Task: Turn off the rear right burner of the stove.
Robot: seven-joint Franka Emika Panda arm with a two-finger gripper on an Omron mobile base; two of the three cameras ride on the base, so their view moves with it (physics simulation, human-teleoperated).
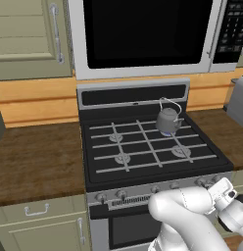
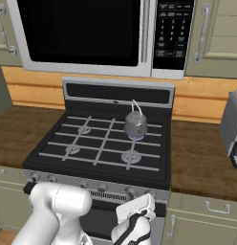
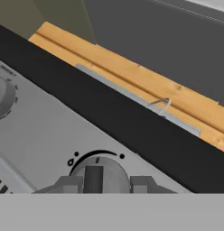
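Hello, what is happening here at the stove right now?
A white robot arm has its gripper at a silver knob on the front panel of the stove. The two fingers sit on either side of the knob, which lies between them. On the cooktop, a grey kettle stands over the rear right burner, where a faint blue glow shows, so it looks lit.

The arm [image 1: 184,211] is glossy white, built of thick rounded segments with dark grey joints. Its hand [image 2: 135,209] is a white block. The fingertips [image 3: 68,184] are small, grey and squared.
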